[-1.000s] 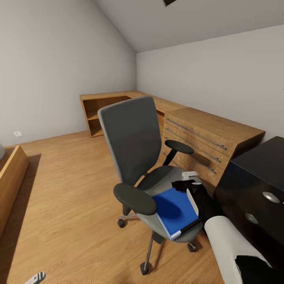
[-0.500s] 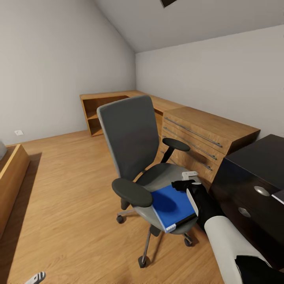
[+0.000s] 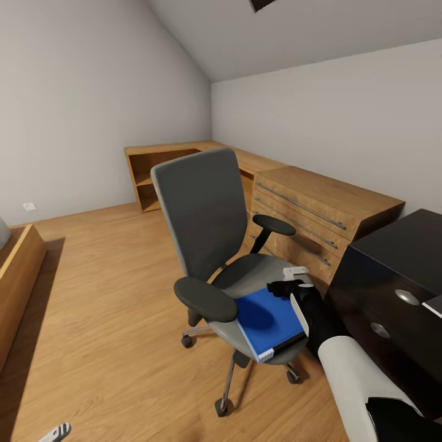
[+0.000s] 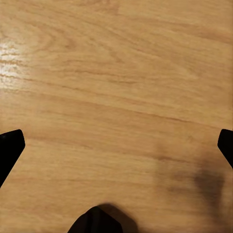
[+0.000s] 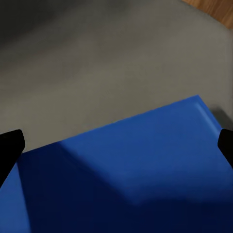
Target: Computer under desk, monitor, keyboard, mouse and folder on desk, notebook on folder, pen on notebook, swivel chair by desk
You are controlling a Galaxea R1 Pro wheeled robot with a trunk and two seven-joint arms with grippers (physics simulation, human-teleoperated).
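Folder (image 3: pixel 267 320), bright blue, lies flat on the grey seat of the swivel chair (image 3: pixel 209 233), near its front edge. Right gripper (image 5: pixel 116 145) hovers over it, jaws spread wide, holding nothing. Left gripper (image 4: pixel 116 145) hangs wide open above the wood floor (image 4: pixel 116 73).
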